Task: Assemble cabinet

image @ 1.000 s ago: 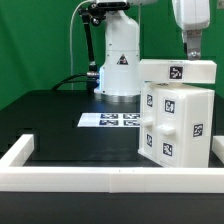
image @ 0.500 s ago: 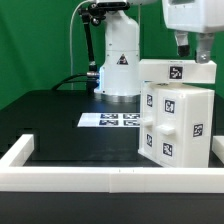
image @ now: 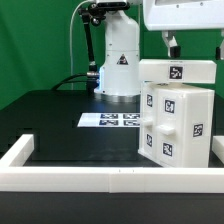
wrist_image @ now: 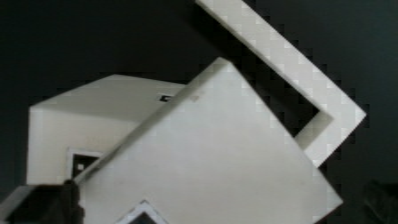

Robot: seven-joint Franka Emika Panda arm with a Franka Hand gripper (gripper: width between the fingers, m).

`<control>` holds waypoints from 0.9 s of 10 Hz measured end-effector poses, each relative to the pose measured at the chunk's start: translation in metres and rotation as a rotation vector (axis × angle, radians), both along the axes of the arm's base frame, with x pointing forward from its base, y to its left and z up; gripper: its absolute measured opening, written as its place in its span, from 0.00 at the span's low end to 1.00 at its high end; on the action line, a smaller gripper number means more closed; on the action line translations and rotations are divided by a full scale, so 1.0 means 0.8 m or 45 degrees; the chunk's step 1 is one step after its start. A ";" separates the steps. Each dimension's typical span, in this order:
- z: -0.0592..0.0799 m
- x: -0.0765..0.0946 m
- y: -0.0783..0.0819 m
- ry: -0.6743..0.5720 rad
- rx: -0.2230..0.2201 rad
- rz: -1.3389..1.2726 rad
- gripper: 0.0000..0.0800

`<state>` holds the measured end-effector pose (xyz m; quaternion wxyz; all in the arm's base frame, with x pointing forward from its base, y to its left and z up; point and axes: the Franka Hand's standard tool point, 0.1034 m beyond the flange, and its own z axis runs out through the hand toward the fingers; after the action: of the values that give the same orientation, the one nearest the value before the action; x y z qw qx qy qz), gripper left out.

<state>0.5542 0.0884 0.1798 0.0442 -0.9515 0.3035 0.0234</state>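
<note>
The cabinet (image: 178, 122) stands at the exterior view's right, a white box with several black-and-white tags on its front. A flat white top piece (image: 178, 70) with one tag lies on it. My gripper (image: 196, 44) hangs just above that top piece, open and empty, with one dark finger (image: 170, 42) showing and the other at the frame's edge. In the wrist view the top piece covers the middle of the frame below the gripper (wrist_image: 214, 212). The dark fingers (wrist_image: 43, 204) stand wide apart on either side of it.
The marker board (image: 112, 120) lies flat on the black table beside the cabinet. The arm's white base (image: 120, 62) stands behind it. A low white border frame (image: 60, 178) runs along the table's front and sides, and it also shows in the wrist view (wrist_image: 285, 60).
The gripper has stayed at the same height and shifted only slightly, and its hand now looks wider in the frame. The cabinet has not moved.
</note>
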 end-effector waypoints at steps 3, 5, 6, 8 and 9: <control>0.002 0.002 0.001 -0.054 -0.033 0.595 1.00; 0.003 0.003 0.001 -0.073 -0.052 0.883 1.00; 0.003 0.003 0.001 -0.081 -0.050 1.003 1.00; 0.003 0.003 0.000 -0.093 -0.046 1.184 1.00; 0.002 0.003 -0.001 -0.103 -0.043 1.317 1.00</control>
<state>0.5563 0.0879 0.1818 0.0232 -0.9778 -0.2081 0.0006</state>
